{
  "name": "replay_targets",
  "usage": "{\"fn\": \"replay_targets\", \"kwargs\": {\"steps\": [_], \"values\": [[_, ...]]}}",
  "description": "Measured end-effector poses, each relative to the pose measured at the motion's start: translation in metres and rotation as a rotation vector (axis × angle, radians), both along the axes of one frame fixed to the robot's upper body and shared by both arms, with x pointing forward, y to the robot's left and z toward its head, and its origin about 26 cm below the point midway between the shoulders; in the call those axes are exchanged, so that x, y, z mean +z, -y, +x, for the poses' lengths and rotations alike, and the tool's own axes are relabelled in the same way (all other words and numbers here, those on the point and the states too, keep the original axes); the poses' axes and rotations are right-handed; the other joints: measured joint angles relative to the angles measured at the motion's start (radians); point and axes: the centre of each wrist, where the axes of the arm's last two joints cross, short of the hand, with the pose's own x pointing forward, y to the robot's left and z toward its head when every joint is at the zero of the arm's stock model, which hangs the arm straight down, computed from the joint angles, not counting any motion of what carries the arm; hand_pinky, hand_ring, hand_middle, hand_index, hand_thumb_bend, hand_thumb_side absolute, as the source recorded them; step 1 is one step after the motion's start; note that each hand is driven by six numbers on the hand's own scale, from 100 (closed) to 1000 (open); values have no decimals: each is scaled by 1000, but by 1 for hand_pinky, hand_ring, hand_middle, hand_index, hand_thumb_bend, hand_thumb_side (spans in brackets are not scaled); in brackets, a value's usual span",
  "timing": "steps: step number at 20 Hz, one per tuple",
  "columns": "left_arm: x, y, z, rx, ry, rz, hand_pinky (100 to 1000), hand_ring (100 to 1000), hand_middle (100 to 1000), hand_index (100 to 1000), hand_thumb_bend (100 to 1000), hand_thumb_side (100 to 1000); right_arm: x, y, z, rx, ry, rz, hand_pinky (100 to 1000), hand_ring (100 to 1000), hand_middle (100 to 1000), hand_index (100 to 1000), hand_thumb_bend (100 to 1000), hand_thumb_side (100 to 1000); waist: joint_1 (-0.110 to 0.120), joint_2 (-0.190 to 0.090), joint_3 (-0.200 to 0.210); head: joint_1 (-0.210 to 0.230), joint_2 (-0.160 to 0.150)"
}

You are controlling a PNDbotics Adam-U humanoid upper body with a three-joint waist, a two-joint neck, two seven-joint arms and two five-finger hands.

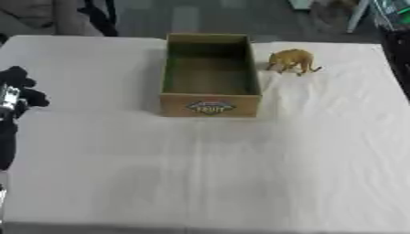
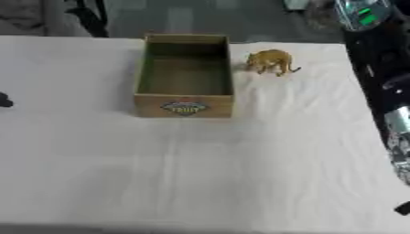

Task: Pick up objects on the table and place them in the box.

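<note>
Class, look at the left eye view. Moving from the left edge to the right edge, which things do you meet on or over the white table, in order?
Robot's left hand at the left edge → open cardboard box near the middle → small yellow-brown toy animal to the right of the box, on the white cloth.

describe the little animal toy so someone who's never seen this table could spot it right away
Find the open cardboard box near the far middle of the white-clothed table. Just off its far right corner stands a small toy animal, apart from the box. It is the only yellow-brown figure there, on four legs.
</note>
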Motion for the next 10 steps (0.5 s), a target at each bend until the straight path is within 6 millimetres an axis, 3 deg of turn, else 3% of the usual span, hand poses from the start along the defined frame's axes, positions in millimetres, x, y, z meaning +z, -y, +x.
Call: {"fn": "replay_targets", "kwargs": {"steps": [10], "values": [[0,0,0,-1,0,-1,552,511,531,640,391,416,-36,0,4,-17,-126,-189,729,777,753,741,428,186,3,0,7,-4,6]]}}
